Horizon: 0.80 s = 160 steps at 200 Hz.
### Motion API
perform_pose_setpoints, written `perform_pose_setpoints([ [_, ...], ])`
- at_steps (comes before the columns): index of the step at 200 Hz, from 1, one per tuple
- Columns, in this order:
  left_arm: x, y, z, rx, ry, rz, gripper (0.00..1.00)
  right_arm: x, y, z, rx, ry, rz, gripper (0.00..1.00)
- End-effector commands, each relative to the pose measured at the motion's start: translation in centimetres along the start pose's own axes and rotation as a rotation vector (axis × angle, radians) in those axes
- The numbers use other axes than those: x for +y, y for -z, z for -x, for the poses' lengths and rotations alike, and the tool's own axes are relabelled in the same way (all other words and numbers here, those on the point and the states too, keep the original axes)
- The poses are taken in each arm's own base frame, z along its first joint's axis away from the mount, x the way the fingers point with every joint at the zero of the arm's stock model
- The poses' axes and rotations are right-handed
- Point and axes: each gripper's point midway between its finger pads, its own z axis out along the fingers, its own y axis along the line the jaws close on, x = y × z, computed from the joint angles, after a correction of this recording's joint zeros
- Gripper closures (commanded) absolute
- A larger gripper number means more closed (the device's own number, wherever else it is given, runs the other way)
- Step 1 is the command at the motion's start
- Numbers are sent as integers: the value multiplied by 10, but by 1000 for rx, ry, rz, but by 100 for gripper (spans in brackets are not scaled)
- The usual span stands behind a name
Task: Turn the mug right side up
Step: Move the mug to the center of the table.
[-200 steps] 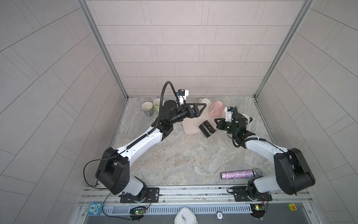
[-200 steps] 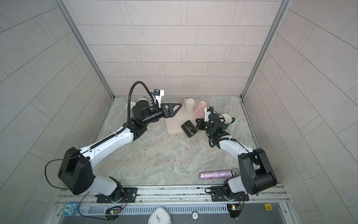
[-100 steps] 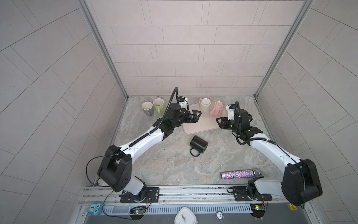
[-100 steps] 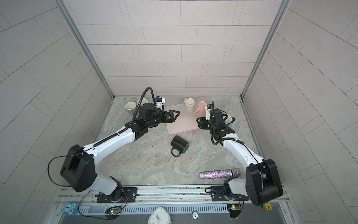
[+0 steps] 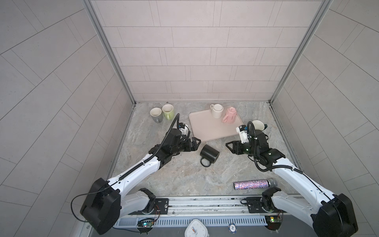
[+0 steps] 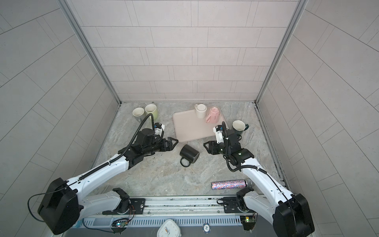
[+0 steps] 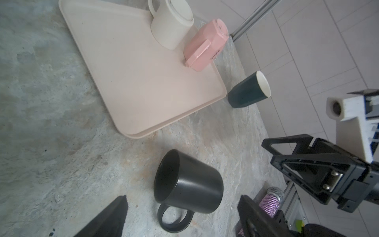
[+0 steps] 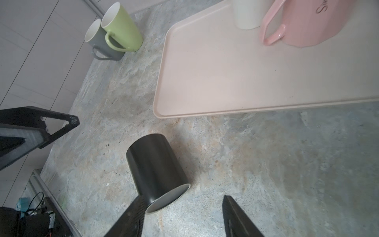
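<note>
So, biggest first. The marble-look table (image 5: 184, 174) is mostly bare mid-area, prob why the work is done there. The left arm (image 5: 135, 171) and right arm (image 5: 297, 180) both reach in low from the front corners, tips facing each other across one spot.

The pink tray (image 5: 207, 131) sits toward the back. The white mug (image 5: 217, 110) and pink mug (image 5: 229, 115) stand base-up on it, out of the way.

The black mug (image 5: 209, 155) is off the tray, just in front of its near edge. It's lying on its side on the table btwn the two grippers. In the left wrist view its dark mouth faces the left arm. The pale end toward the right arm looks like the base. So it's not right side up yet, approx halfway IMO.

The left gripper (image 5: 195, 144) has jaws wide apart w/ nothing held, near the mouth end but clear of it. The right gripper (image 5: 229, 146) also has jaws apart and is empty. In the right wrist view one finger overlaps the mug's pale end, so I can't tell contact there. The top views suggest a gap.

The handle (image 7: 174, 228) lies flat toward the front. That prob stops the mug rolling and leaves both ends free to grab. The next move likely needs a grip on the rim or wall, then a tip onto the base.
</note>
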Motion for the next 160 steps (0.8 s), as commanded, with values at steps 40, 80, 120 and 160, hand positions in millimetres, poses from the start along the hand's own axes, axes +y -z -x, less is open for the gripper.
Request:
perform_pose_setpoints([
  [40, -12, -17, -39, 122, 81, -154, 16, 19, 2, -27, -4, -48, 101, 33],
  [80, -6, -34, -56, 127, 117, -199, 22, 23, 1, -30, -43, -73, 140, 30],
  [120, -1, -41, -71, 139, 97, -187, 24, 21, -8, -44, -7, -92, 126, 28],
  [160, -1, -51, -78, 164, 103, -217, 38, 25, -15, -46, -30, -120, 141, 28],
])
